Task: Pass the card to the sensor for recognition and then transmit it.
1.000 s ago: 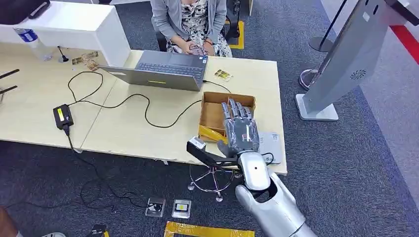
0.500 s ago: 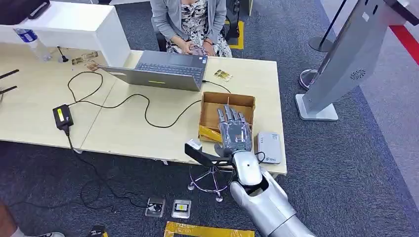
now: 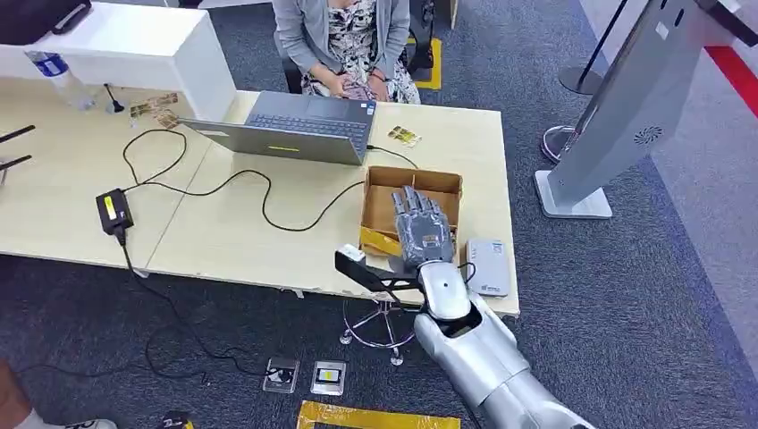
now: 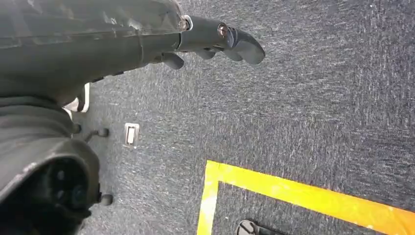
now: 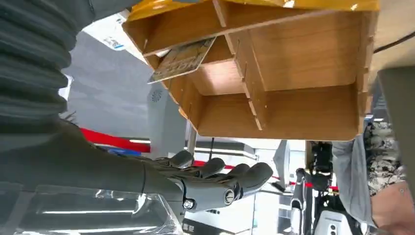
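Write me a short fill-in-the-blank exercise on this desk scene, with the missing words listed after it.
1. The right hand hovers with its fingers spread over the wooden ____.
2. In the right wrist view, a card leans inside a ____ of that box.
3. The grey card sensor lies on the table between the box and the table's ____ edge.
4. A person sits behind the open ____.

Missing words: box; compartment; right; laptop
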Controlling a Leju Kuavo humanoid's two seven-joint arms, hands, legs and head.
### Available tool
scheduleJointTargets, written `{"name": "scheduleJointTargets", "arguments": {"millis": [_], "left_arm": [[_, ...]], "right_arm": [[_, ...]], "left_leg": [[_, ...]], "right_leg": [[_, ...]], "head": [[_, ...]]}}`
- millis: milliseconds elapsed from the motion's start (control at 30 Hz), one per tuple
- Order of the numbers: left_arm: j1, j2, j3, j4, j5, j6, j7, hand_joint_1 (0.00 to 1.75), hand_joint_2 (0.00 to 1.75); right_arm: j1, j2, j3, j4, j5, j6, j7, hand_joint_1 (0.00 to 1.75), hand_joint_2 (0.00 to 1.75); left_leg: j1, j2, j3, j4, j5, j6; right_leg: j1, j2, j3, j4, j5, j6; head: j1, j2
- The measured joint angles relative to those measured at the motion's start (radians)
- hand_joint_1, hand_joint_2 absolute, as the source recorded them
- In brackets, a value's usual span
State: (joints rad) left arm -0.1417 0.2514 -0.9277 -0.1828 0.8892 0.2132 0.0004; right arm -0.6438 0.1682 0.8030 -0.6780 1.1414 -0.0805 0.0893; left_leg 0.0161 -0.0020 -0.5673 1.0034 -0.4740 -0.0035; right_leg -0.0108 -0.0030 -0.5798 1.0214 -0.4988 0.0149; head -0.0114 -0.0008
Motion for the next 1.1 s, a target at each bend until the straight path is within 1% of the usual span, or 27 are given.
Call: {"name": "scheduleJointTargets", "arguments": {"millis": [167, 433, 733, 1100], "left_arm": [[0.0, 0.0, 0.0, 0.0, 0.001, -0.001, 0.0, 0.0, 0.0], [-0.003, 0.0, -0.001, 0.0, -0.002, -0.004, 0.0, 0.0, 0.0], [-0.004, 0.0, -0.003, 0.0, -0.004, -0.005, 0.0, 0.0, 0.0], [-0.01, 0.0, -0.004, 0.0, -0.006, -0.016, 0.0, 0.0, 0.0]], "right_arm": [[-0.028, 0.0, -0.003, 0.045, 0.0, -0.01, -0.002, 0.0, 1.75], [-0.042, 0.0, -0.007, 0.094, 0.0, -0.014, 0.004, 0.0, 1.75], [-0.044, 0.0, -0.01, 0.127, 0.0, -0.013, 0.014, 0.0, 1.75], [-0.047, 0.0, -0.029, 0.156, 0.019, -0.015, 0.044, 0.0, 1.75]], "left_leg": [[0.0, 0.0, 0.0, 0.0, 0.0, 0.0], [0.0, 0.0, 0.0, 0.0, 0.0, 0.0], [0.0, 0.0, 0.0, 0.0, 0.0, 0.0], [0.0, 0.0, 0.0, 0.0, 0.0, 0.0]], "right_leg": [[0.0, 0.0, 0.0, 0.0, 0.0, 0.0], [0.0, 0.0, 0.0, 0.0, 0.0, 0.0], [0.0, 0.0, 0.0, 0.0, 0.0, 0.0], [0.0, 0.0, 0.0, 0.0, 0.0, 0.0]], "head": [[0.0, 0.0], [0.0, 0.0], [0.0, 0.0], [0.0, 0.0]]}}
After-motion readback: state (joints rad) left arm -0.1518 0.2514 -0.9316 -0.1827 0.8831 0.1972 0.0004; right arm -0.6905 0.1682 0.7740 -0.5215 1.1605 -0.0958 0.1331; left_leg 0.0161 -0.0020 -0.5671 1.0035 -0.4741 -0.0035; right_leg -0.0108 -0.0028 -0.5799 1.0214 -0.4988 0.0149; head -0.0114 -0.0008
